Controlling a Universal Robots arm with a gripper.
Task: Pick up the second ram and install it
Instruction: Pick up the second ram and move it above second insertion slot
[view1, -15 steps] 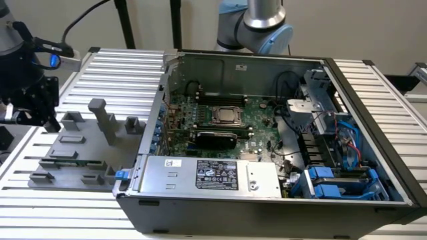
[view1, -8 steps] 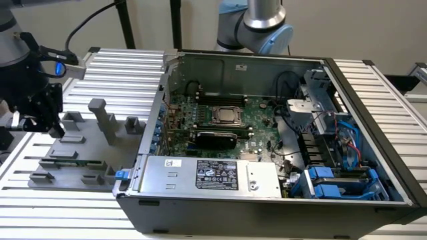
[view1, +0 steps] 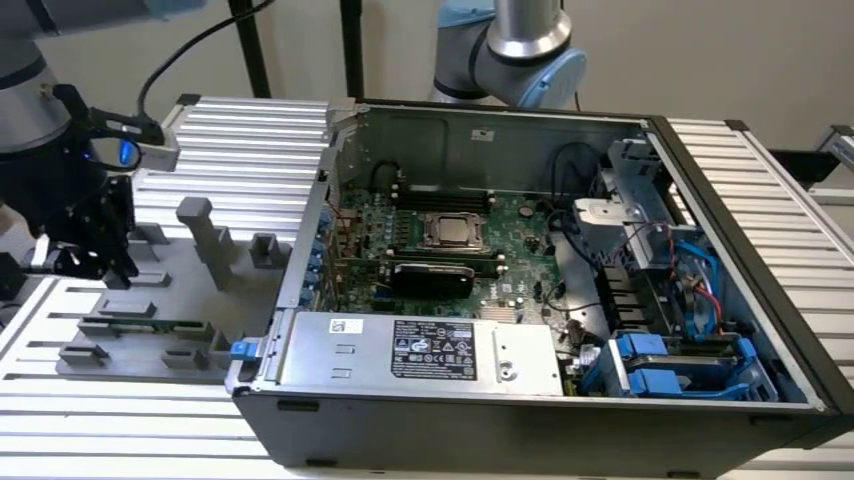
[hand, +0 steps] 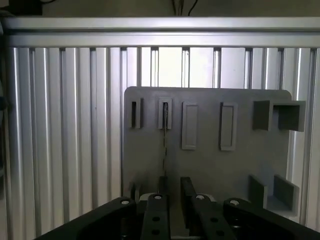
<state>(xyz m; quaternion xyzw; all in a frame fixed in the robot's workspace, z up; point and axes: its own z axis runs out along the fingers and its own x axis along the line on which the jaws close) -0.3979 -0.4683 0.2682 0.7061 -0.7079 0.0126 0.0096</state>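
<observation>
The second ram stands on edge in a slot of the grey fixture plate, seen from above as a thin dark line. My gripper hangs just over the near end of that line, open; the stick lines up with the inner edge of one finger, and grey plate shows in the gap between the fingers. In the exterior view my gripper is low over the fixture, at the exterior view's left. The large green motherboard lies in the open PC case.
Tall grey fixture posts rise between my gripper and the case wall. A second arm stands behind the case. Ribbed aluminium table surrounds the fixture. Cables and blue drive bays fill the case at the exterior view's right.
</observation>
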